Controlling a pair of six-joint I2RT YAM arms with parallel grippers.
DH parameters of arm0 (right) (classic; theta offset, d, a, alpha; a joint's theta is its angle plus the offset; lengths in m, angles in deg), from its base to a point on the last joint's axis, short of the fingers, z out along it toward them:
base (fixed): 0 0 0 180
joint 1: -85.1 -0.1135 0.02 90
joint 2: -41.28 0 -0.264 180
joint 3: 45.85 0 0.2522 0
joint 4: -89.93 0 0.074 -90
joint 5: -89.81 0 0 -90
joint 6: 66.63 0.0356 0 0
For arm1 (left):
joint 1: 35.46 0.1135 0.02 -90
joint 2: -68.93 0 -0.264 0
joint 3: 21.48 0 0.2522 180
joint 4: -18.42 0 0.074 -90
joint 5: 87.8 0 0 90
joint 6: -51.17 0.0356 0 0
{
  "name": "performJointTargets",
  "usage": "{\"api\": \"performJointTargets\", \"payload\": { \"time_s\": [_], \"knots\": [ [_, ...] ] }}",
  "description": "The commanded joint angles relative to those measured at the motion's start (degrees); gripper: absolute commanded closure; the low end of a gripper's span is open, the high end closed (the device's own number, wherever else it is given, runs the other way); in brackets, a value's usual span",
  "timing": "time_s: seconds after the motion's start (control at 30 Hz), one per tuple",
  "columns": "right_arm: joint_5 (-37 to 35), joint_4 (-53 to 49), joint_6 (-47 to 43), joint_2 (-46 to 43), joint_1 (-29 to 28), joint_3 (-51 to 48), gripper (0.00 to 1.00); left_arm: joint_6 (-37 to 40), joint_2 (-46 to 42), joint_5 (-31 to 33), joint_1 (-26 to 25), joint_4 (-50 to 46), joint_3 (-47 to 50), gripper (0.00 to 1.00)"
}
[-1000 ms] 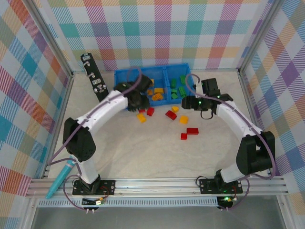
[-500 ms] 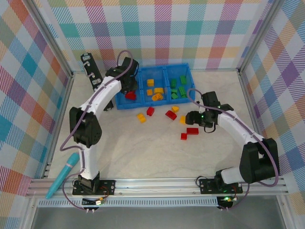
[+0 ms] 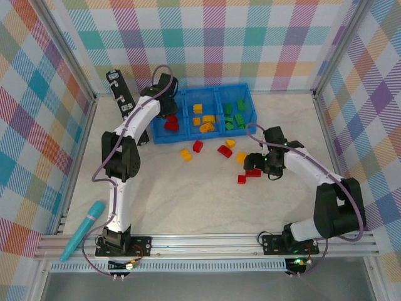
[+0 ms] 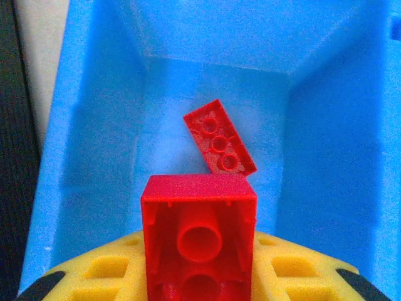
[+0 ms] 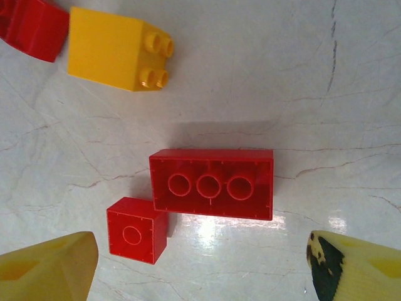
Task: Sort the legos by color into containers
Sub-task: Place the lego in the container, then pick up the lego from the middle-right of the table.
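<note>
Tightly, left claw (image 4: 199, 285) pinches one red lego (image 4: 199, 229).

Bare table (image 3: 188, 207) stretches across the near half, between the two arm bases. At the far edge, the blue bin (image 3: 252, 110) stands with low walls and dividers fencing each compartment. Inside the left compartment (image 4: 94, 157), a flat red brick (image 4: 219, 144) lies askew right of centre, with bare floor to its left. A square red brick (image 4: 199, 238), clamped in the left pincer (image 4: 199, 285), hangs over that compartment. The black upright panel (image 3: 125, 103) crowds the far-left corner. Loose bricks (image 3: 224, 150) litter the table before the bin. A long red brick (image 5: 212, 183) and a small red brick (image 5: 136, 227), corners touching, lie between the right pincer's (image 5: 200, 263) wide-spread fingers, with bare table either side. A teal pen-like tool (image 3: 81, 229) lies at the near-left corner.
</note>
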Motion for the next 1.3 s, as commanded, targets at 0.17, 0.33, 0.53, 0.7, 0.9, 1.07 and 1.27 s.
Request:
{"api": "performJointTargets", "payload": {
  "time_s": [0.17, 0.33, 0.53, 0.7, 0.9, 1.07, 1.27],
  "knots": [
    [1.07, 0.97, 2.06, 2.52, 0.09, -0.65, 0.13, 1.01, 1.11, 0.77, 1.60, 2.30, 0.36, 0.55],
    [0.91, 1.63, 3.51, 3.53, -0.15, -0.70, 0.13, 1.65, 1.09, 1.23, 2.03, 2.63, 0.36, 0.37],
    [0.80, 2.51, 4.36, 5.65, -1.10, -0.30, 0.13, 3.17, -1.24, 0.98, 2.31, 3.27, -0.08, 0.32],
    [0.51, 3.59, 5.47, 8.27, -2.56, 0.54, 0.13, 4.98, -5.50, 0.67, 2.30, 3.11, -0.26, 0.30],
    [-3.10, 3.70, 5.49, 12.32, -3.90, 2.62, 0.14, 6.66, -12.72, -0.50, 2.29, 3.09, 1.90, 0.29],
    [-7.03, 1.89, 3.74, 15.79, -4.04, 5.45, 0.22, 7.84, -19.04, -0.59, 2.31, 3.09, 5.48, 0.28],
    [-9.45, 0.89, 2.27, 18.96, -3.99, 7.36, 0.34, 8.97, -25.72, -0.11, 2.31, 3.87, 10.94, 0.27]
  ]
}}
